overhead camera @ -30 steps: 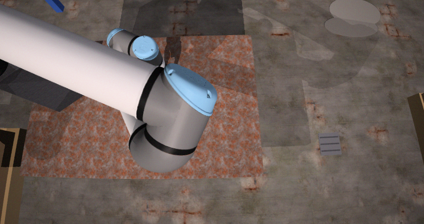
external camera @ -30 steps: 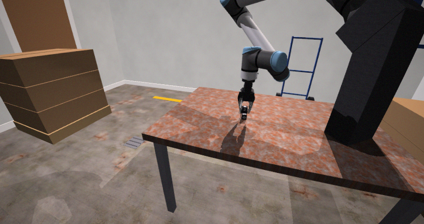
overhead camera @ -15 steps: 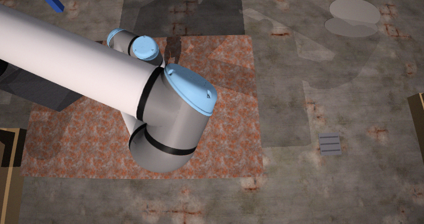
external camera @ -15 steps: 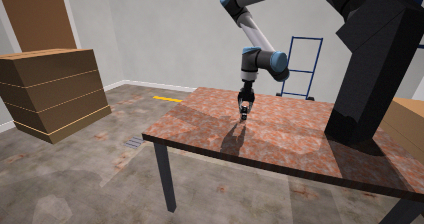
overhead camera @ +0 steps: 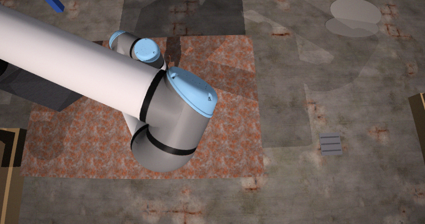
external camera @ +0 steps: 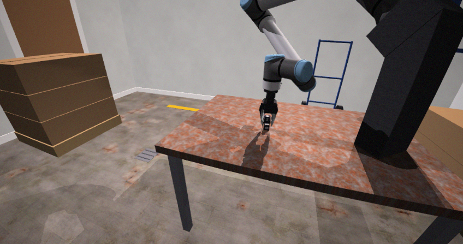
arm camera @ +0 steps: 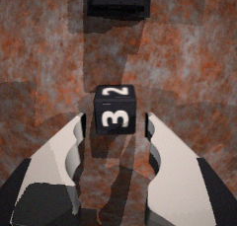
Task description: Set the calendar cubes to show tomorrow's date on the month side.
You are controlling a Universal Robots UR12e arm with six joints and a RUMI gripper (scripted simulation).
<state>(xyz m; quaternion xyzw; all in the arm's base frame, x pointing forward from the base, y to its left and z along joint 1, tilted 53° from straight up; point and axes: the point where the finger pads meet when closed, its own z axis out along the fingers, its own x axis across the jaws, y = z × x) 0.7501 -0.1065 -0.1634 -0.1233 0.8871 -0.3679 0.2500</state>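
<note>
A small black cube (arm camera: 115, 110) stands on the table, with a white 3 on its upper face and a 2 on an adjoining side, both digits turned sideways in the wrist view. My gripper (arm camera: 116, 114) (external camera: 267, 124) is partly open and points down. Its fingertips stand left and right of the cube, with a gap on each side. Part of a black block (arm camera: 118, 6) with a partly cut-off white digit shows at the top edge of the wrist view. Small dark blocks show between the fingers in the exterior view, their digits hard to read. The arm hides them in the top view. The month's name is not visible.
The mottled red table (overhead camera: 232, 150) (external camera: 312, 141) carries the arm's black pedestal (external camera: 402, 89) at one end. Stacked brown boxes (external camera: 65, 102) and a blue hand truck (external camera: 339, 59) stand beyond the table.
</note>
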